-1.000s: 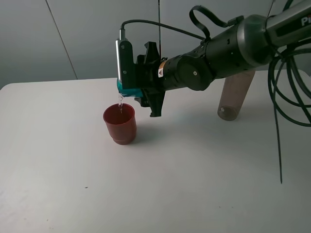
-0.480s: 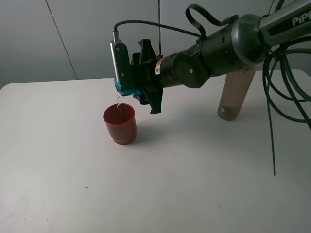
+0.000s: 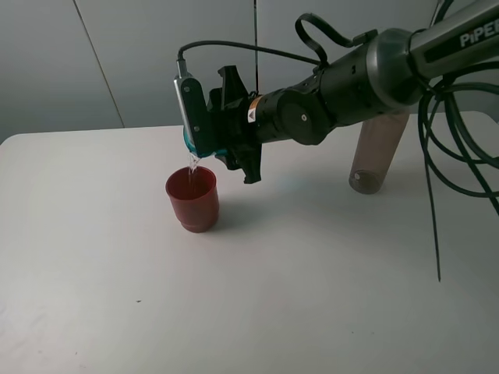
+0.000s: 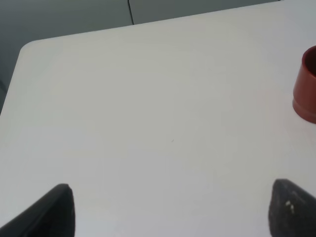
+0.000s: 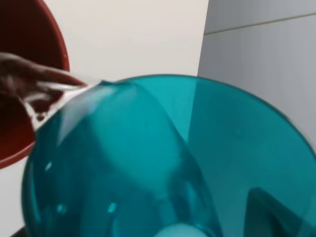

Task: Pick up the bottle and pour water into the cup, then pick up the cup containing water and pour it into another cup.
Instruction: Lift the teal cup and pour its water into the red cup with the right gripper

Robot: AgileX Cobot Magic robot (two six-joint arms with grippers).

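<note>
My right gripper [image 3: 221,134] reaches across the middle and is shut on the teal cup [image 3: 192,145], which is tipped on its side. A thin stream of water [image 3: 191,163] falls from its rim into the dark red cup [image 3: 192,199] standing just below. In the right wrist view the teal cup [image 5: 163,163] fills the frame, with the water [image 5: 44,84] running over its lip towards the red cup [image 5: 24,64]. The grey-brown bottle [image 3: 378,148] stands at the back right, partly behind the arm. My left gripper [image 4: 173,217] hangs open over bare table, the red cup [image 4: 307,84] far off to one side.
The white table [image 3: 273,296] has a rounded far left corner [image 4: 29,47] against a grey wall. Black cables [image 3: 452,156] hang down at the right side of the exterior view.
The right wrist has turned a little further and shifted slightly left, tipping the teal cup more. Water keeps running into the red cup. The bottle and red cup have not moved.
</note>
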